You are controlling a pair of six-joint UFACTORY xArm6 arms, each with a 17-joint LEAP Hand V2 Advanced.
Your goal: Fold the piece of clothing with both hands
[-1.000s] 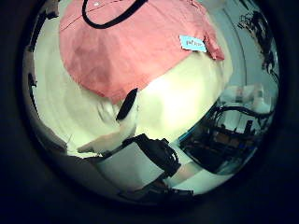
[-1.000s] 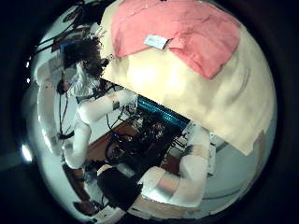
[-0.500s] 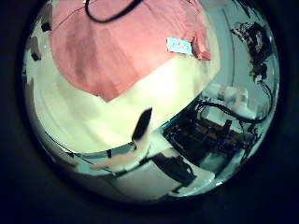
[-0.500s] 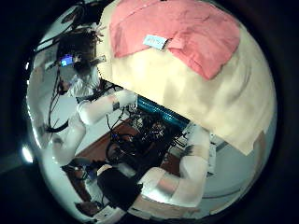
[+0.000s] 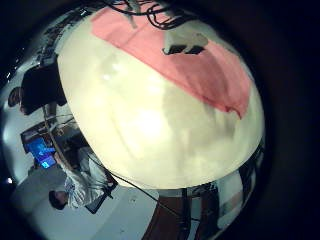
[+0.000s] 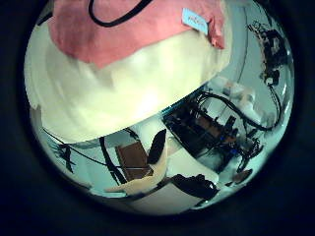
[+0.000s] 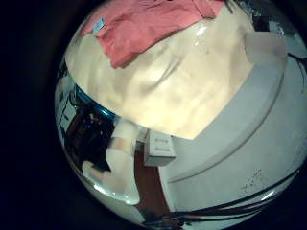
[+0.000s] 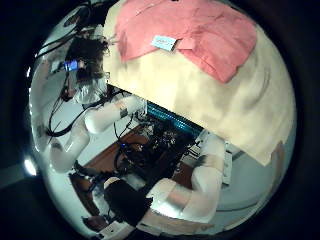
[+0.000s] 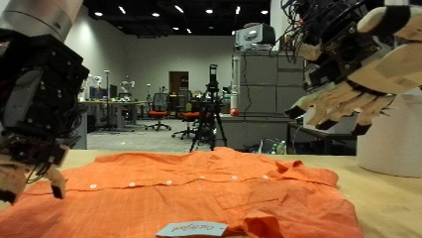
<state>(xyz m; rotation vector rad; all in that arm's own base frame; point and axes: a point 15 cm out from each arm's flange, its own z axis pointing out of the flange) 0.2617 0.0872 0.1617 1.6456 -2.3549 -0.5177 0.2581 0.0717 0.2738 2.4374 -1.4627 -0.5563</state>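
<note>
1. The left hand (image 9: 37, 109) hangs from the top edge of the outside view, its black body upright and its fingers pointing down.
2. The left hand's fingers are relaxed and hold nothing; beige fingertips show at its lower end.
3. The right hand (image 9: 346, 74) sits higher than the left hand, tilted, with its palm facing down.
4. The right hand's fingers (image 9: 341, 103) are spread, slightly bent and hold nothing.
5. In the left thumb side palm view, one black-tipped finger (image 6: 155, 150) of the left hand reaches in from the edge, bent.
</note>
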